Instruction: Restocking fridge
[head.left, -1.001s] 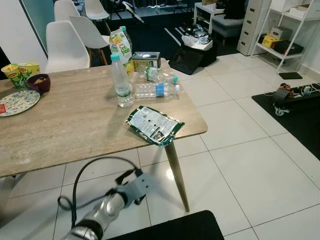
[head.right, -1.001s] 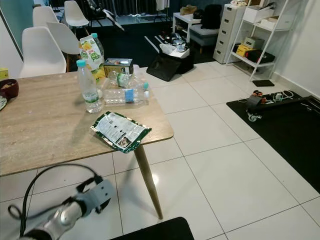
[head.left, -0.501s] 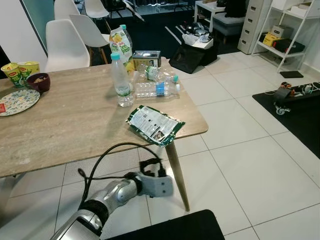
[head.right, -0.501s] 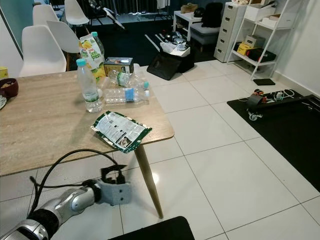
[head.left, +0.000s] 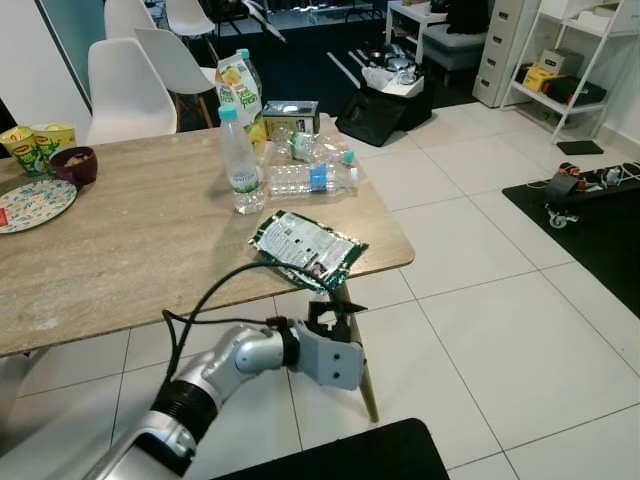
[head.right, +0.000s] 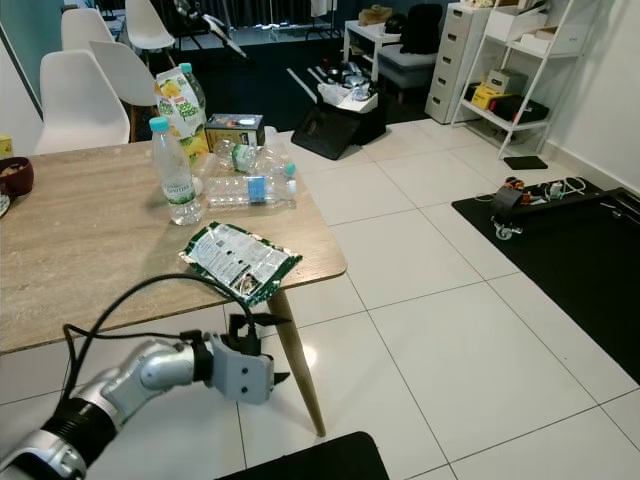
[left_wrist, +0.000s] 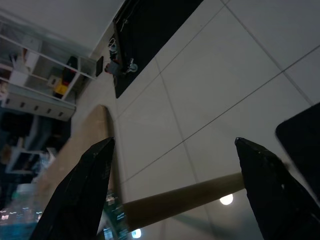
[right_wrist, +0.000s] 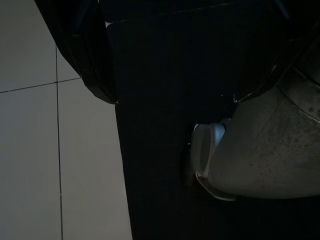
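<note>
On the wooden table (head.left: 120, 240) an upright water bottle (head.left: 240, 165) stands beside a juice carton (head.left: 238, 92). Two clear bottles lie on their sides, one large (head.left: 312, 180) and one small (head.left: 322, 150), next to a dark box (head.left: 291, 117). A green snack packet (head.left: 305, 248) lies flat at the table's near right corner. My left gripper (head.left: 334, 309) is raised below that corner, just in front of the table leg (head.left: 367, 385), its fingers (left_wrist: 80, 195) wide apart and open with nothing between them. My right gripper (right_wrist: 175, 97) hangs idle and open over a dark mat.
White chairs (head.left: 125, 90) stand behind the table. A plate (head.left: 30, 205), a dark bowl (head.left: 75, 163) and two cups (head.left: 35, 145) sit at its left end. A black bag (head.left: 385, 112), a white shelf (head.left: 580, 70) and a black floor mat (head.left: 600, 225) lie to the right across white tiles.
My left arm has swung forward and up from near the floor to just under the table's near right corner, with its fingers now pointing to the right, past the table leg.
</note>
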